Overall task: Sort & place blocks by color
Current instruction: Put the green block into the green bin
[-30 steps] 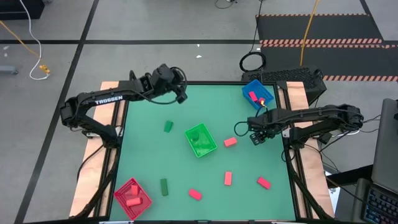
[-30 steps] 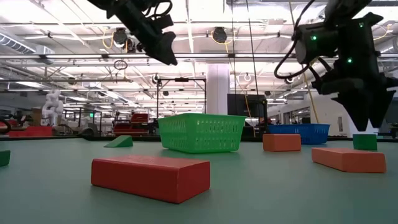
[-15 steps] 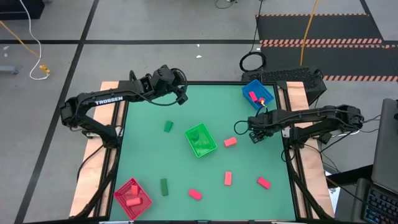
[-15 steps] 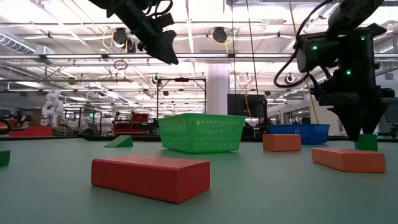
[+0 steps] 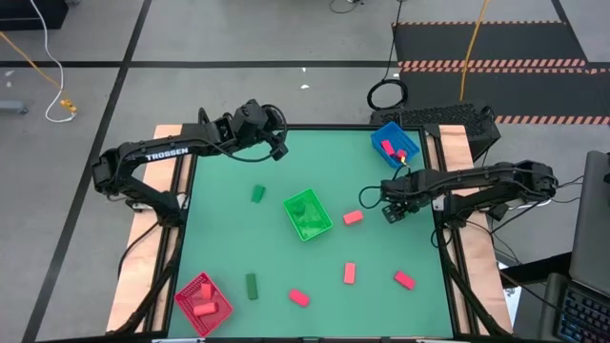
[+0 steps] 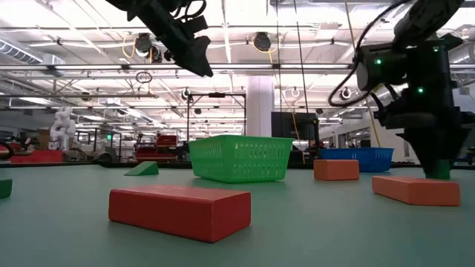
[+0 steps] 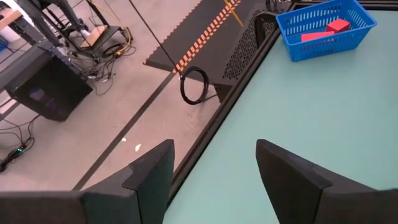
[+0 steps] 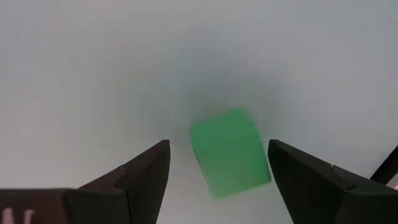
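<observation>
My right gripper (image 5: pixel 392 213) points straight down, open, low over the table near its right edge. A small green block (image 8: pixel 229 153) lies flat on the table between its two fingers, with a gap on each side; the low view shows this block (image 6: pixel 444 170) partly behind the fingers. Other loose blocks lie flat on the table: red blocks (image 5: pixel 353 217) (image 5: pixel 350 273) (image 5: pixel 299 297) (image 5: pixel 405 280) and green blocks (image 5: pixel 257 193) (image 5: pixel 252 285). My left gripper (image 5: pixel 279 149) hangs open and raised over the table's far left part, with nothing between its fingers (image 7: pixel 155 165).
A green bin (image 5: pixel 307 214) with a green block in it stands mid-table. A red bin (image 5: pixel 203 303) with red blocks sits at the near left corner. A blue bin (image 5: pixel 395 143) holding red blocks is at the far right corner, just beyond my right gripper.
My right gripper has sunk toward the table, over the green block near the right edge, and its open fingers now reach down around the block. The block has stayed where it was.
</observation>
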`<control>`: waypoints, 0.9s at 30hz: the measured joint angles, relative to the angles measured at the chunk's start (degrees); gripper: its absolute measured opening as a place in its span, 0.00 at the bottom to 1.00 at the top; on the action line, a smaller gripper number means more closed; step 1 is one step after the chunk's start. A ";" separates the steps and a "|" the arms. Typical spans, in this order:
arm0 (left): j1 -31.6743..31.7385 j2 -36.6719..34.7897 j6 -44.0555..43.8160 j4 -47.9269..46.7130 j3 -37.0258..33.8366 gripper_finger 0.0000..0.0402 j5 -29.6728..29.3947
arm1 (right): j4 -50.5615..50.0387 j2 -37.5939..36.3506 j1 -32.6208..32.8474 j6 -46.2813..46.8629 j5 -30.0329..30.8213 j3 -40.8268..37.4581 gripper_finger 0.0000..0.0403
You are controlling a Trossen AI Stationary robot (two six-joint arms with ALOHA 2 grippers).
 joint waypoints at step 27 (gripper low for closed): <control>0.00 0.00 0.00 -0.29 0.02 0.57 0.00 | 3.87 -0.04 0.00 -7.29 -0.69 -2.14 0.33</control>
